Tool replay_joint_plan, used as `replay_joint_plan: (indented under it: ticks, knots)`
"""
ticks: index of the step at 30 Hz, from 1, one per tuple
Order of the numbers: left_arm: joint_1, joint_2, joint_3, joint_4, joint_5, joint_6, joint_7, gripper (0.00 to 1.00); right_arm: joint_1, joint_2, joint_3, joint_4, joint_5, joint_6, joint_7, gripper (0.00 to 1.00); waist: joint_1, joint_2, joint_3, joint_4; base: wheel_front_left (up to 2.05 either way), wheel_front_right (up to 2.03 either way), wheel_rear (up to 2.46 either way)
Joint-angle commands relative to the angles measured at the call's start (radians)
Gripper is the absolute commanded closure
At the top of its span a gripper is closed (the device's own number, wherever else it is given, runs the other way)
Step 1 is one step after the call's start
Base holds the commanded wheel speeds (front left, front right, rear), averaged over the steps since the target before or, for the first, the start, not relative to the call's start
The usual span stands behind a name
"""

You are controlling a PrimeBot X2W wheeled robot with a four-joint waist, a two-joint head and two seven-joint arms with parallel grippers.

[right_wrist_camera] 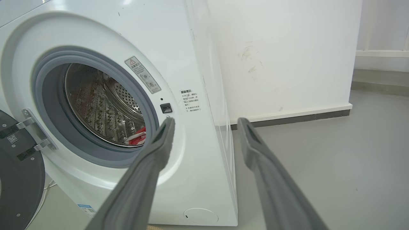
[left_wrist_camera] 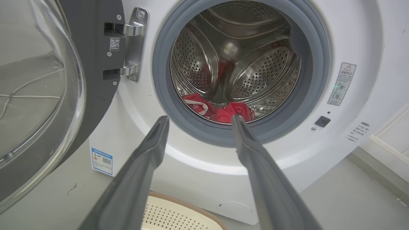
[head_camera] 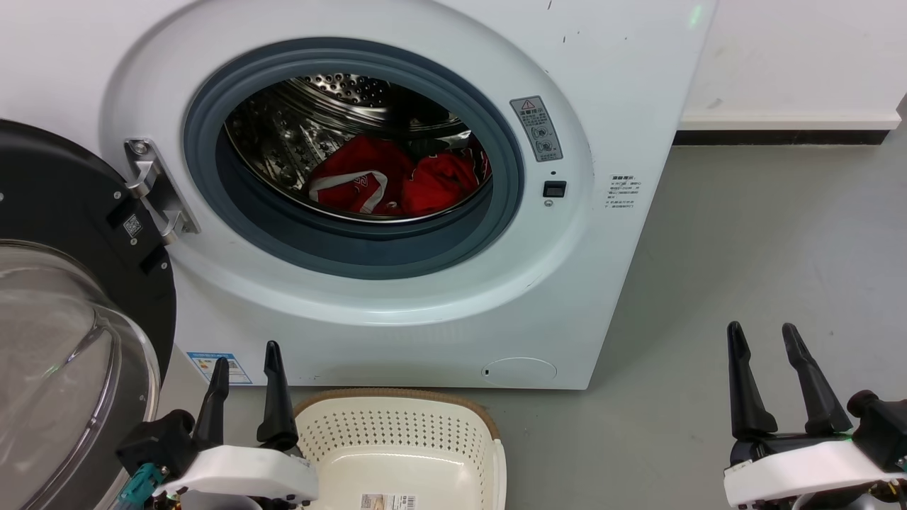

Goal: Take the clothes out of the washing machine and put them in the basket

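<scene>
While the washing machine (head_camera: 425,304) gapes, clothes (head_camera: 425,185) lie inside.

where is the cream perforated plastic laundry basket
Head view, bottom centre: the cream perforated plastic laundry basket stands on the floor before the white front-loading washing machine, just right of the left gripper.

head + wrist cams all toward washer (head_camera: 397,340)

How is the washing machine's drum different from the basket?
The drum is shiny steel; the basket is cream plastic with a brown rim. The drum holds the red clothes; the basket's visible bottom is bare apart from a sticker. The drum opens sideways; the basket opens upward. Both are dotted with little holes.
</scene>
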Motion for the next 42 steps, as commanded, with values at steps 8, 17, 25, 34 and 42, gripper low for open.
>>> replay_joint_plan:
  ticks: [8, 17, 25, 34, 42]
  knots:
    - [0.014, 0.002, -0.005, -0.015, 0.099, 0.013, -0.028, 0.0, 0.018, -0.003, 0.0, -0.03, -0.107, 0.0, -0.029, 0.0, 0.0, 0.0, 0.0, 0.001, 0.0, 0.0, 0.0]
    - [0.023, 0.002, -0.01, -0.012, 0.173, 0.018, -0.047, 0.0, 0.032, -0.003, 0.003, -0.041, -0.189, 0.0, -0.048, 0.0, 0.0, 0.0, -0.001, 0.001, 0.0, 0.0, 0.0]
    - [0.03, 0.002, -0.015, -0.009, 0.23, 0.025, -0.063, 0.0, 0.039, -0.003, 0.004, -0.047, -0.253, 0.0, -0.063, 0.0, 0.0, 0.0, -0.001, 0.001, 0.0, 0.0, 0.0]
    - [0.037, 0.002, -0.02, -0.009, 0.291, 0.033, -0.08, 0.0, 0.051, -0.003, 0.005, -0.05, -0.316, 0.0, -0.082, 0.0, 0.0, 0.0, 0.0, 0.001, 0.0, 0.0, 0.0]
    - [0.048, 0.003, -0.024, -0.01, 0.355, 0.044, -0.098, 0.0, 0.06, -0.003, 0.003, -0.039, -0.366, 0.0, -0.099, 0.0, 0.0, 0.0, 0.001, 0.001, 0.0, 0.0, 0.0]
